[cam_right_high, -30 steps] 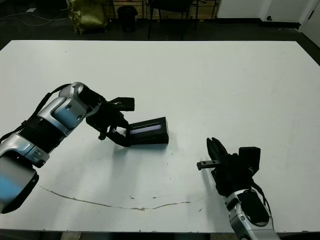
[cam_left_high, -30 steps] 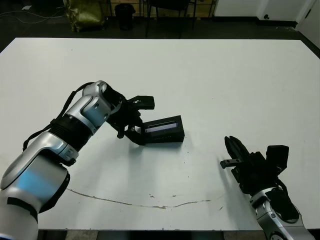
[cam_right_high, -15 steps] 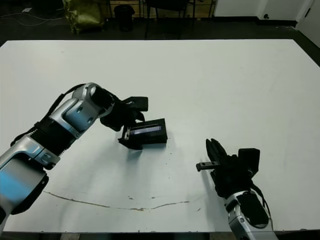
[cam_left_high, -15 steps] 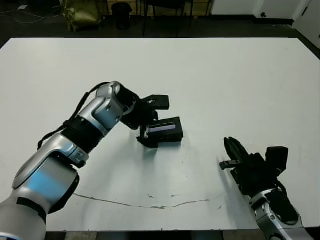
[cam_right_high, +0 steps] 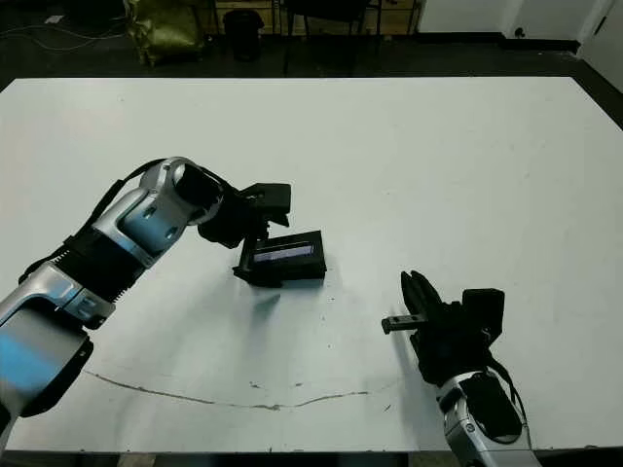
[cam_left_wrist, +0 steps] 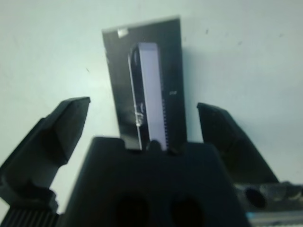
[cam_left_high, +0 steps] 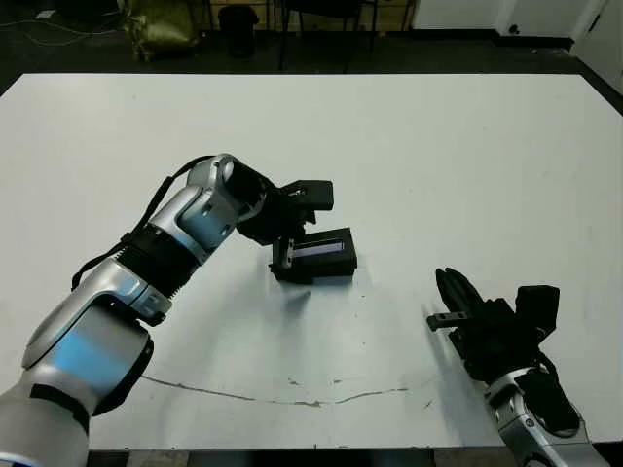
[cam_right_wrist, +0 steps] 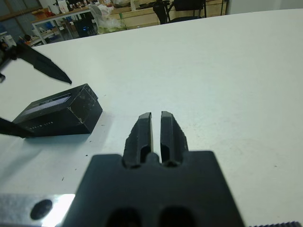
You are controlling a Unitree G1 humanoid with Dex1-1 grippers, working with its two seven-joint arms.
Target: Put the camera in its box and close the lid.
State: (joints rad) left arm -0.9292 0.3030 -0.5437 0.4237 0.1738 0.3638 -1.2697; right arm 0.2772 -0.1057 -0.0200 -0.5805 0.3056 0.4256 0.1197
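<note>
Left gripper (cam_left_high: 292, 222): fingers spread wide, one to each side of the lid's near end, touching neither side in the left wrist view; it holds nothing.
Change: a second ago this gripper was at the left end of the lid, already down on the table; half a second ago the lid was in the same place as now; now the lid sits flat and the fingers have let go.
Lid (cam_left_high: 317, 255): black cover, glossy bluish-grey strip up, resting near the table's middle, just past the left gripper.
Box and camera: neither shows on its own; I judge both sit under the lid, though the frames cannot confirm it.
Right gripper (cam_right_high: 421, 295): fingers pressed together, empty, low over the near right of the table (cam_left_high: 467, 156), well apart from the lid.
Meaning: the closing looks essentially done; what remains, likely, is withdrawing the left arm without nudging the lid.
</note>
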